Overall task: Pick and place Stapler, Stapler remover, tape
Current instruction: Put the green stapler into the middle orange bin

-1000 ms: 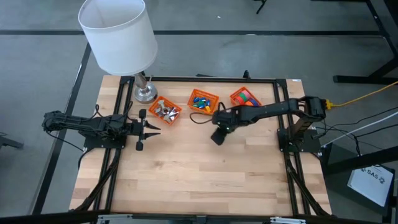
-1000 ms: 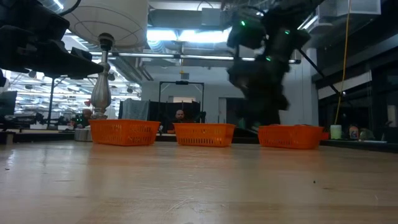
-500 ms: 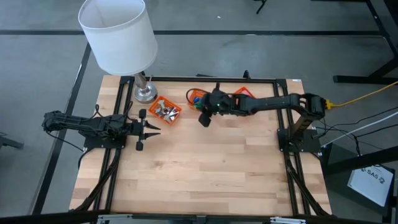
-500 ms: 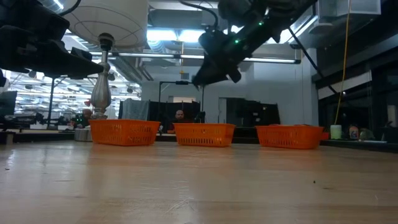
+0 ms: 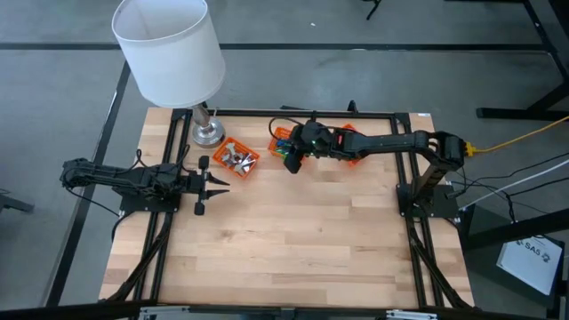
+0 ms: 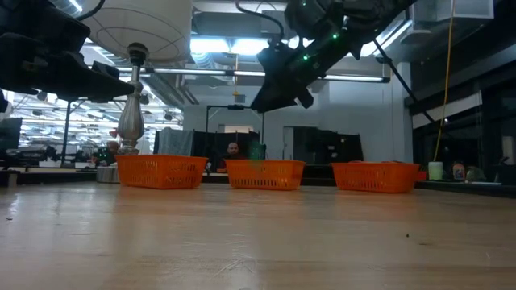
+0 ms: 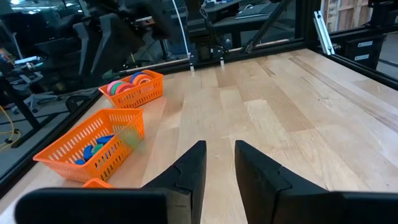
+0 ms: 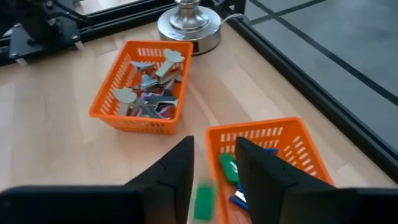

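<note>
My right gripper (image 8: 212, 146) hangs open over the near rim of the middle orange basket (image 8: 267, 155), slanting down toward the table's left. A small green stapler (image 8: 203, 202) is a blur below its fingers, in mid-air just above that basket (image 6: 256, 155). The basket holds small blue and green staplers (image 8: 229, 167). The left basket (image 5: 236, 158) holds metal stapler removers (image 8: 149, 93). Rolls of tape (image 7: 130, 81) lie in the right basket, which my right arm mostly covers in the high view. My left gripper (image 7: 219, 146) waits at the table's left, slightly open and holding nothing.
A lamp with a white shade (image 5: 169, 49) stands on a metal base (image 5: 207, 133) at the far left, just behind the left basket. All three baskets line the far edge (image 6: 264, 173). Bare wooden tabletop (image 5: 284, 240) lies nearer. A person sits far behind the table (image 6: 233, 150).
My right gripper has risen from the middle of the table and gone toward the far edge and the left, ending over the middle basket. It has tipped from pointing down to a shallow slant. The green stapler has left it and is falling toward that basket.
</note>
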